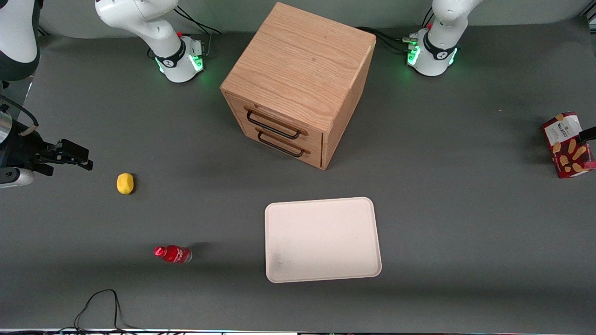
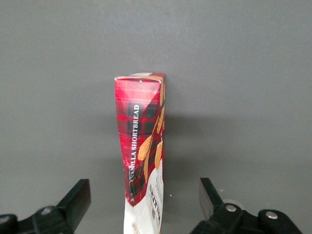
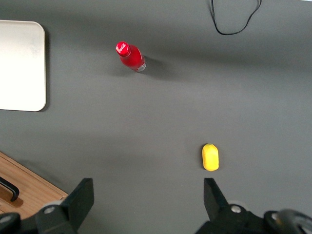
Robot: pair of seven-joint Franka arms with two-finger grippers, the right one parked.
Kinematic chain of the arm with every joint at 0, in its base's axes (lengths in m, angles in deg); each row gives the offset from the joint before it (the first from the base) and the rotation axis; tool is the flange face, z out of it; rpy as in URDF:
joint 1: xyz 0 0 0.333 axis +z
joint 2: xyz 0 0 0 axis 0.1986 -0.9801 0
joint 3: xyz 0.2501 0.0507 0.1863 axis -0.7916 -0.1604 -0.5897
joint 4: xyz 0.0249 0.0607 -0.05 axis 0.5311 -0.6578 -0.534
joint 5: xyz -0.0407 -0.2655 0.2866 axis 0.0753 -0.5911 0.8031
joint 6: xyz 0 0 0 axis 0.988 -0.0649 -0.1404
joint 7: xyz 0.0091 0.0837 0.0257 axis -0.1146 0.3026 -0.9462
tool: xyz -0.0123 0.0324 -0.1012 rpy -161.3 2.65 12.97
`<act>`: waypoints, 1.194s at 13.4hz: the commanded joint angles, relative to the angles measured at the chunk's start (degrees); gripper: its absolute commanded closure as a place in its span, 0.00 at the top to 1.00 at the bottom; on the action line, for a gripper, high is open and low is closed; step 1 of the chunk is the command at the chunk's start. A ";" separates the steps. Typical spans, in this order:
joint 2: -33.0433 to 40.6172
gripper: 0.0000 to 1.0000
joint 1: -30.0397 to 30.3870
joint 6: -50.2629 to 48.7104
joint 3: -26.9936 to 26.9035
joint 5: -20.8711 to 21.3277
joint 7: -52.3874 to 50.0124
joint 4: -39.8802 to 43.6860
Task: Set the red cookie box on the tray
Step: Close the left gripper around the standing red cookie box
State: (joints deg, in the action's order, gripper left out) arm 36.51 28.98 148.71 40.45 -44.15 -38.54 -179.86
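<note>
The red cookie box [image 1: 566, 145] stands on a narrow edge on the grey table, toward the working arm's end. In the left wrist view the box [image 2: 142, 146] shows its thin side with tartan print and cookie pictures. My left gripper [image 2: 144, 190] is open, with one finger on each side of the box and a clear gap to both; I cannot tell its height above the table. Only a black finger tip [image 1: 587, 134] shows at the front view's edge. The cream-pink tray [image 1: 321, 239] lies flat, nearer the front camera than the cabinet, with nothing on it.
A wooden two-drawer cabinet [image 1: 298, 79] stands mid-table, farther from the camera than the tray. A yellow lemon [image 1: 125, 183] and a small red bottle [image 1: 173, 254] lie toward the parked arm's end. A black cable [image 1: 100, 307] loops by the table's front edge.
</note>
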 commanded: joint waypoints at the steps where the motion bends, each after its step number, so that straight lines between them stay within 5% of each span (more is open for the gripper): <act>1: -1.10 0.99 1.32 3.29 0.24 0.35 0.14 -2.18; 9: -3.65 0.92 1.84 6.90 0.24 0.35 0.32 -3.15; 11: -3.65 0.62 1.85 6.90 0.24 0.35 0.32 -3.15; 13: -3.65 0.00 1.93 6.99 0.24 0.35 0.93 -3.15; 16: -3.65 0.00 2.72 6.99 0.32 0.35 1.11 -3.15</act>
State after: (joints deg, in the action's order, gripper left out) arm 32.51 30.87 154.49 40.43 -44.14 -38.29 -182.11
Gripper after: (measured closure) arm 0.718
